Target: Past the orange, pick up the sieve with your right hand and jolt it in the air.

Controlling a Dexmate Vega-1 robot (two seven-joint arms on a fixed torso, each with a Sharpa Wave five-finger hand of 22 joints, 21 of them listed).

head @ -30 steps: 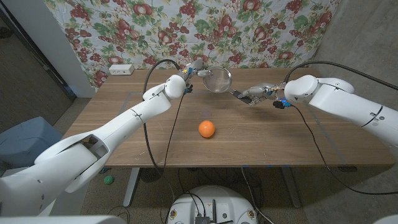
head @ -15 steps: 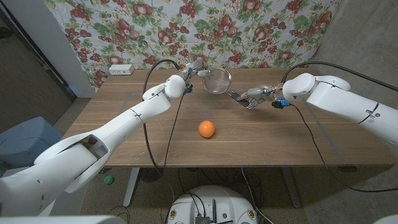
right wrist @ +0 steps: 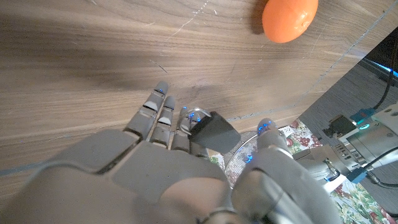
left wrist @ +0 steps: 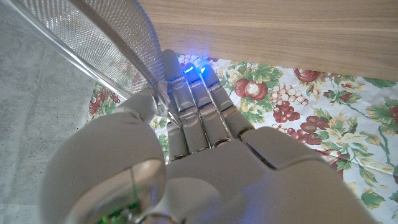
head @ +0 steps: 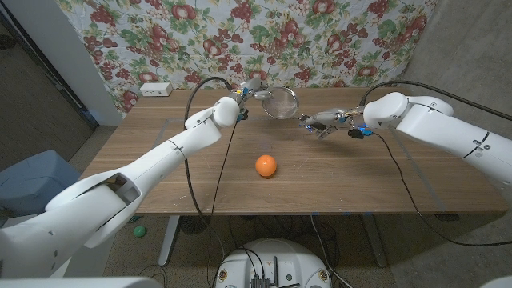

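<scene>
Far left on the wooden worktop [head: 160,152], near the back edge, a small white box [head: 155,90], well apart from both hands. Next, the left robot hand [head: 250,88], raised at the far side of the worktop, pinching the wire rim of the sieve [head: 279,102]; in the left wrist view the thumb and fingers [left wrist: 186,106] closed on that rim, mesh bowl [left wrist: 93,31] just beyond the fingertips. Sieve thus held up in the air at the back of the worktop, just to the right of the left robot hand, round metal bowl facing the camera, its dark handle pointing toward the right robot hand. Nearer the robot than both hands and between them, the orange [head: 266,166], alone on the worktop and touching nothing; seen also in the right wrist view [right wrist: 289,18], beyond the fingertips. Further right, the right robot hand [head: 322,122], at the handle end of the sieve, fingers reaching toward it; in the right wrist view fingers [right wrist: 155,112] and thumb spread apart with the dark handle tip [right wrist: 214,132] lying between them, not clasped, so this hand open around the handle, no firm hold visible. Behind everything, a flowered fruit-print cloth [head: 256,36].
</scene>
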